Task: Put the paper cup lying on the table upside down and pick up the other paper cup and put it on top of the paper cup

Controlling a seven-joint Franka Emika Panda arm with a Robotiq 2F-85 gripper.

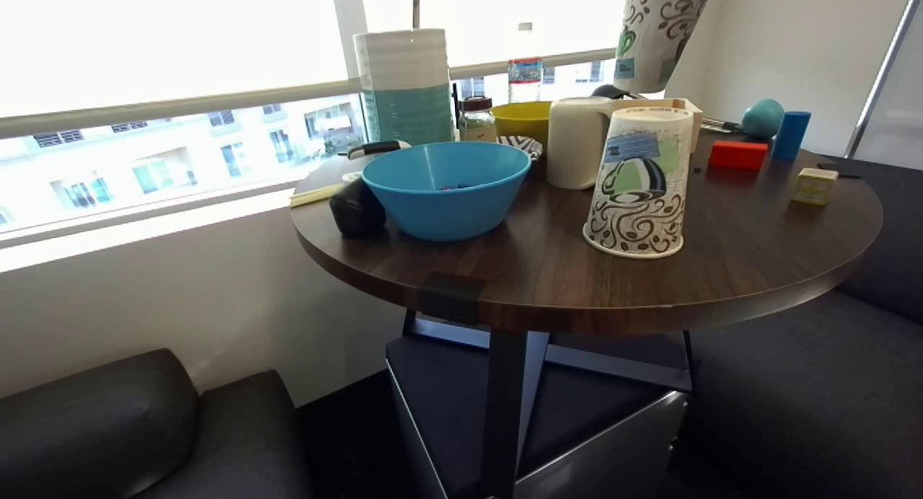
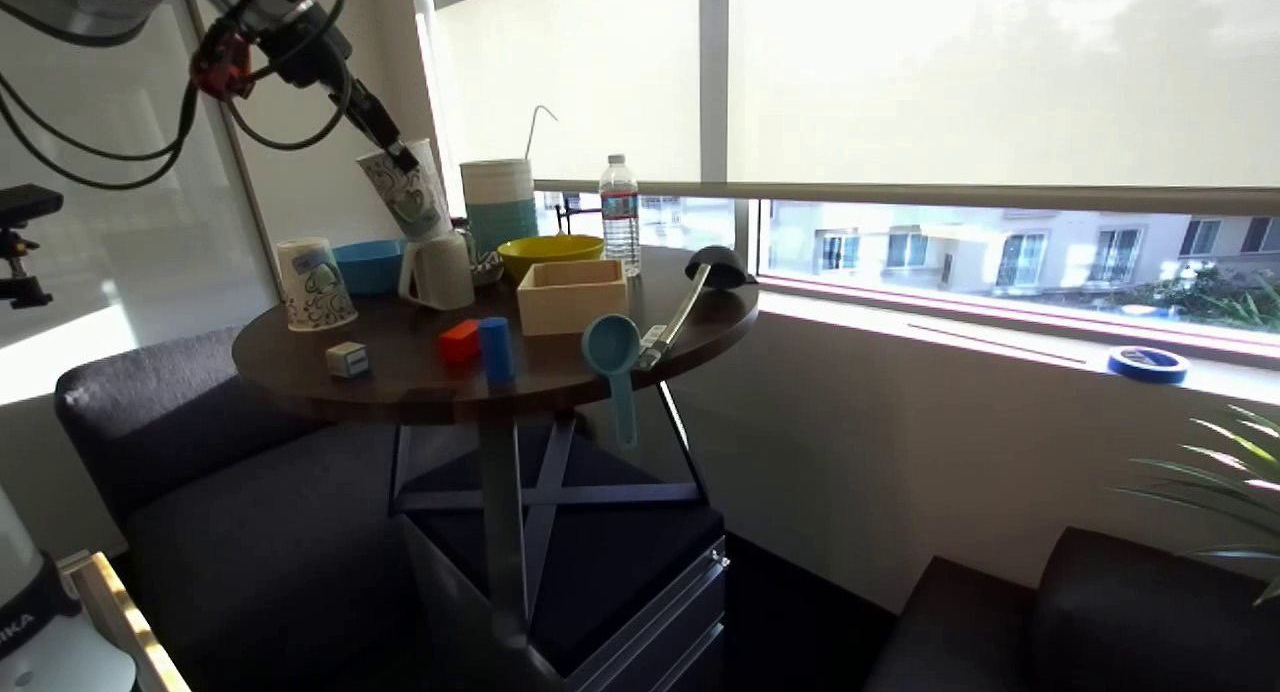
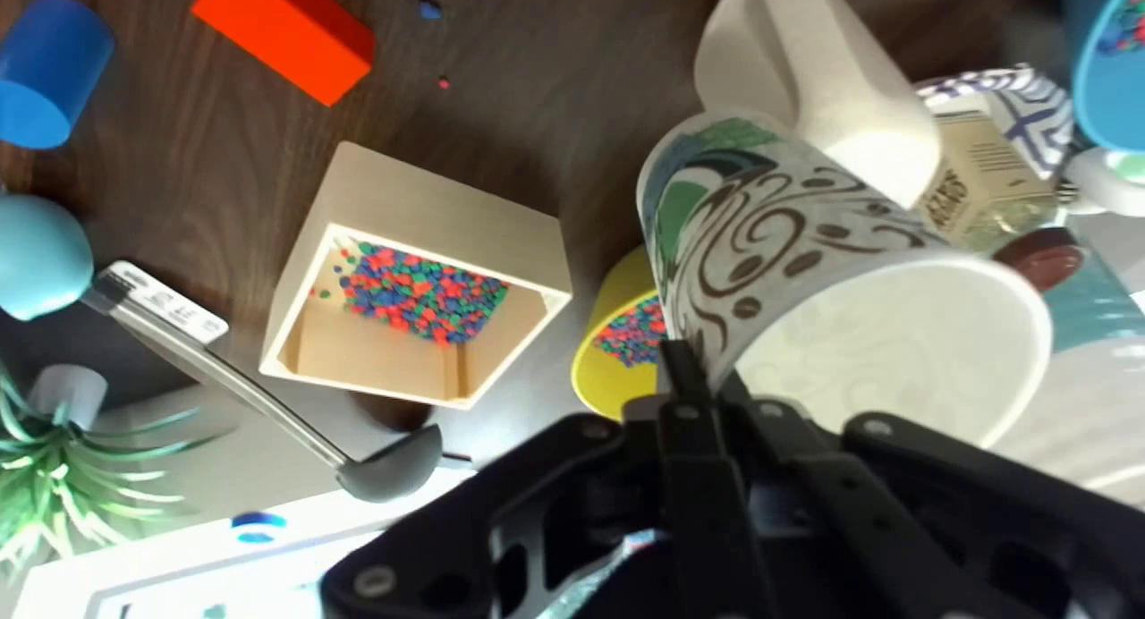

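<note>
Round dark-brown wooden tabletop (image 1: 533, 272) lies below my black two-fingered pincer (image 3: 708, 377). On it, lower than the pincer: wide round blue bowl (image 1: 447, 203) and open-topped pale wooden box (image 3: 429, 199). White paper cup printed with brown swirls (image 2: 318, 287) stands mouth down, below and leftward of the pincer in an exterior view. Matching swirl-printed paper cup (image 3: 778, 230): I hold it pinched by its rim wall, tilted, mouth up, apart from the inverted one. Red rectangular block (image 3: 286, 33): upper left of the pincer, wrist view.

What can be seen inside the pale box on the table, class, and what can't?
Small red, blue and green pellets lie inside the pale box; anything beneath them is covered from sight.
</note>
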